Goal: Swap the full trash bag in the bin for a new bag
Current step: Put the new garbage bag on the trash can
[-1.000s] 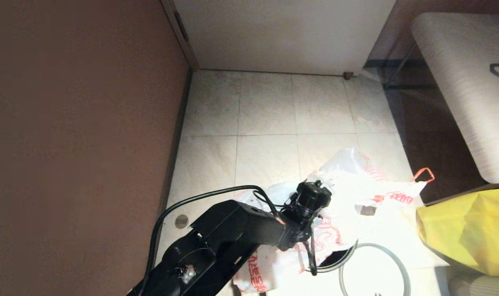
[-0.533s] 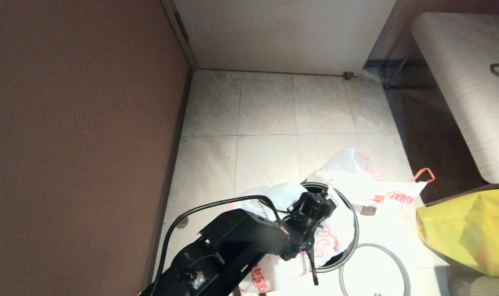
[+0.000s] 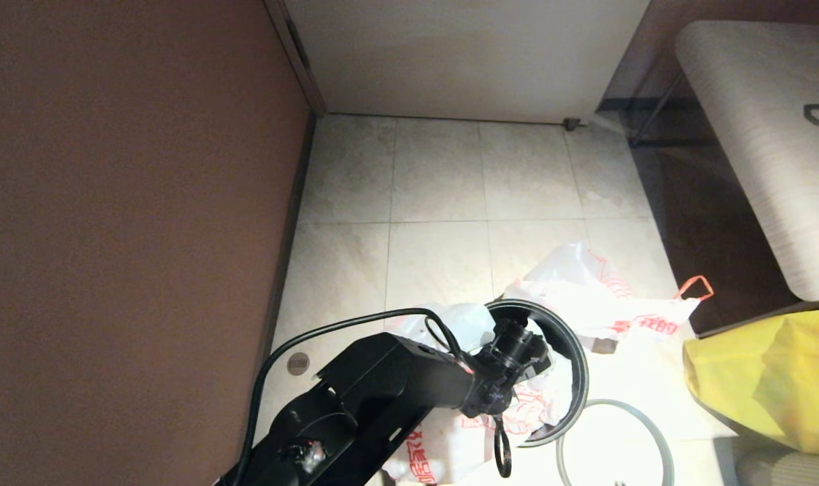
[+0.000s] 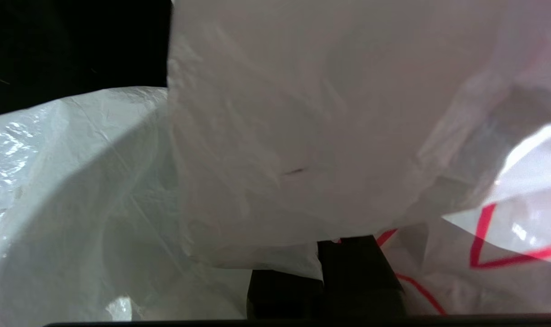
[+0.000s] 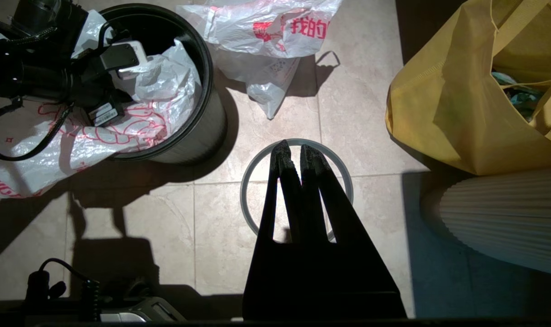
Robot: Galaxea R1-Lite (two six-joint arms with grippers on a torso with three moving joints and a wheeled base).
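The black bin point(image 3: 574, 378) point(image 5: 211, 113) stands on the tiled floor with no hoop on it. The limp white new bag point(image 3: 443, 442) point(image 5: 157, 91) with red print hangs partly inside it and spills over its left side onto the floor. My left gripper point(image 4: 323, 256) is down in the bin, shut on a fold of this bag; plastic fills the left wrist view. The full trash bag point(image 3: 608, 297) point(image 5: 261, 32), white with a red loop, lies beyond the bin; its contents do not show. My right gripper point(image 5: 293, 152) hangs shut and holding nothing over the grey hoop point(image 5: 252, 168) point(image 3: 655, 432).
A big yellow bag point(image 3: 767, 378) point(image 5: 457, 100) sits to the right beside a pleated white object point(image 5: 502, 218). A brown wall point(image 3: 125, 236) runs close on the left. A pale bench point(image 3: 767, 135) stands at the far right.
My left arm has moved sideways and turned, taking the new bag with it. The bin's black rim, covered by plastic a second ago, now shows.
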